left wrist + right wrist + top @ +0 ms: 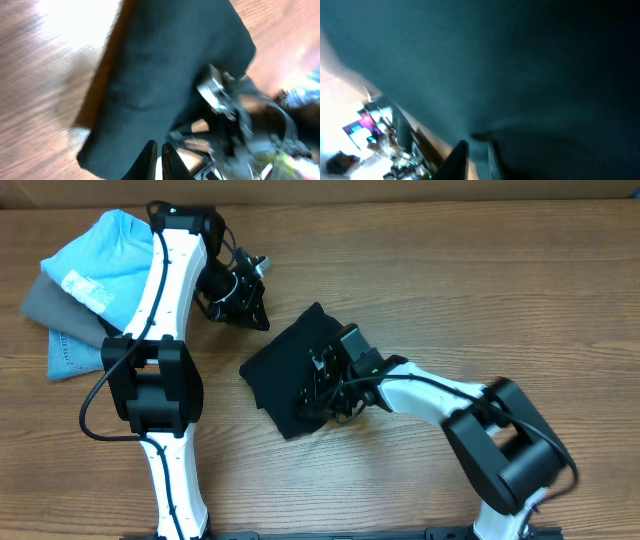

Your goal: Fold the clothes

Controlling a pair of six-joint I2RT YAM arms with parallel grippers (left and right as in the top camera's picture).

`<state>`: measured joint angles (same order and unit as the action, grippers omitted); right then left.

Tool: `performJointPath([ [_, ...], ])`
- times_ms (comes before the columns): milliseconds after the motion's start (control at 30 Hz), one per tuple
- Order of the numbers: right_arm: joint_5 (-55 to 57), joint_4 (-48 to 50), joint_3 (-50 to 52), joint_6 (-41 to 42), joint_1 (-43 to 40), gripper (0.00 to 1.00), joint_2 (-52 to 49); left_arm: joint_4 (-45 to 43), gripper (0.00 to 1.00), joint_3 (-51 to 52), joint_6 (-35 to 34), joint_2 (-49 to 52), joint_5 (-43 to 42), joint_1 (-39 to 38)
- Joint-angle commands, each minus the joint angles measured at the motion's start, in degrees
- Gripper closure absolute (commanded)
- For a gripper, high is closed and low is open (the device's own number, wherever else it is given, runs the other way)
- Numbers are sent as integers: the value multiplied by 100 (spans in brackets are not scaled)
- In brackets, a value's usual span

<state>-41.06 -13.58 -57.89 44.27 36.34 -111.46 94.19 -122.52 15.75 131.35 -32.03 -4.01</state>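
The black T-shirt (pixel 285 370) lies as a folded, roughly square bundle at the middle of the table. My left gripper (pixel 262 320) hangs just beyond the bundle's far-left corner, apart from it. In the left wrist view its fingers (pixel 160 156) are shut with nothing between them, and the shirt (pixel 165 70) lies below. My right gripper (pixel 320 385) sits low over the right half of the bundle. In the blurred right wrist view its fingers (pixel 477 157) stand a narrow gap apart over the dark fabric (pixel 520 60). Whether they pinch cloth does not show.
At the far left corner lies a pile of a light blue shirt (pixel 105 250), a grey garment (pixel 55 302) and a blue denim piece (pixel 70 358). The left arm (pixel 160 330) runs from the front edge up past this pile.
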Motion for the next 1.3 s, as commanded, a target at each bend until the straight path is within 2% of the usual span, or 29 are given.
performJointPath([
  [0,321,-415,-22,1309,-282,92,-160,208,93,44,745,-120,-337,9],
  [100,579,-992,-22,1615,-623,93,-157,267,93,55,870,-120,-293,9],
  [333,535,-1187,-26,1248,-890,92,-129,267,93,210,1034,-120,-575,-131],
  [433,538,-1351,-28,1147,-914,92,-7,227,93,254,1366,-120,-828,-302],
  [533,608,-1633,-31,922,-916,92,181,-79,90,275,1390,-120,-837,-507],
  [633,699,-1943,-31,887,-914,92,341,-501,92,466,1425,-120,-763,-756],
  [800,748,-2020,-31,774,-916,92,411,-1193,96,1364,1598,-120,-485,-1279],
  [867,807,-2107,-31,774,-916,92,411,-1541,96,1803,1388,-120,-92,-1410],
  [933,802,-2192,-31,774,-916,92,411,-2057,96,2238,529,-120,588,-1440],
  [1000,804,-2277,-31,776,-916,92,411,-2474,96,2579,-13,-120,920,-1390],
  [1167,782,-2487,-31,776,-966,93,411,-3112,96,2999,-313,-120,946,-1093],
  [1267,761,-2520,-31,772,-1023,93,411,-2999,96,2924,-271,-131,468,-911],
])
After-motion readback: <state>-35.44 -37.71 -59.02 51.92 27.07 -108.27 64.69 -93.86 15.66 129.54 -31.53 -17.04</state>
